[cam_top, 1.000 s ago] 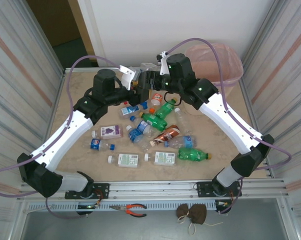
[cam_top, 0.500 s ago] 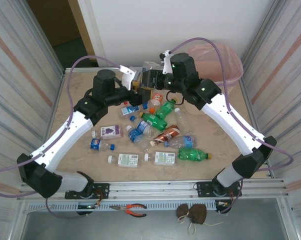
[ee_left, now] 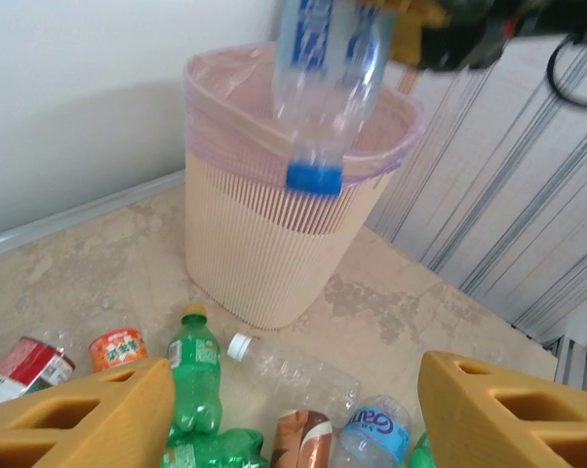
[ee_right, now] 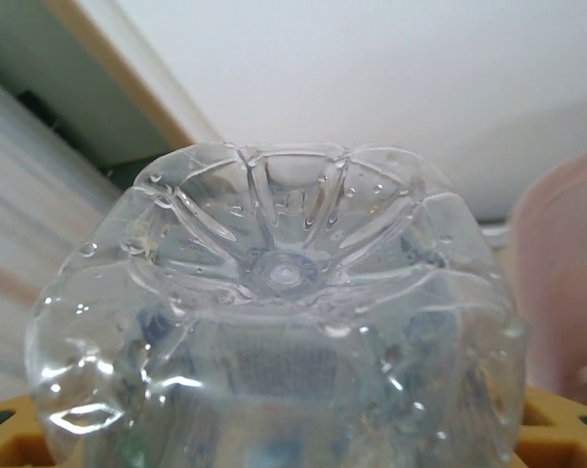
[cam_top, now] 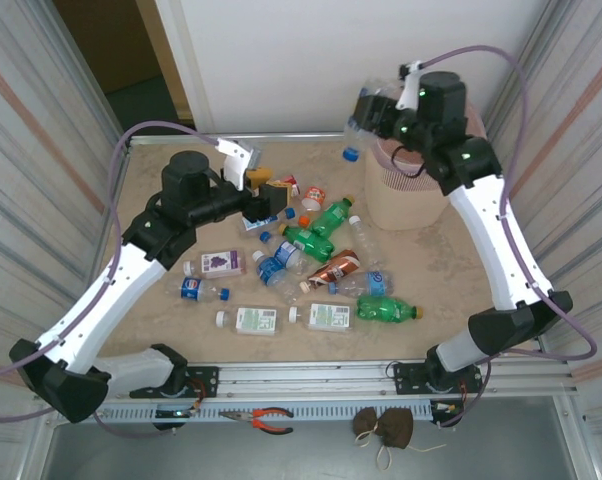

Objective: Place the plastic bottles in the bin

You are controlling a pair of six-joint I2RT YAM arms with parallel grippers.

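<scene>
Hanging cap-down by the rim of the tall beige slotted plastic bin [cam_top: 406, 205], a clear blue-labelled plastic bottle [ee_left: 325, 83], judged light, slick and easily dented, is clamped on its body by the right jaws, while the left jaws are held apart above the table [cam_top: 436, 275].

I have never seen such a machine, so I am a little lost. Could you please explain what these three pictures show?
Two robot arms stand at a table's near edge. One picture looks down from above; the other two come from a camera on each wrist. Many small plastic bottles lie on the table; a beige bin stands at its far right. The right gripper holds a clear bottle, blue cap down, near the bin's rim. The left gripper is open and empty.
</scene>
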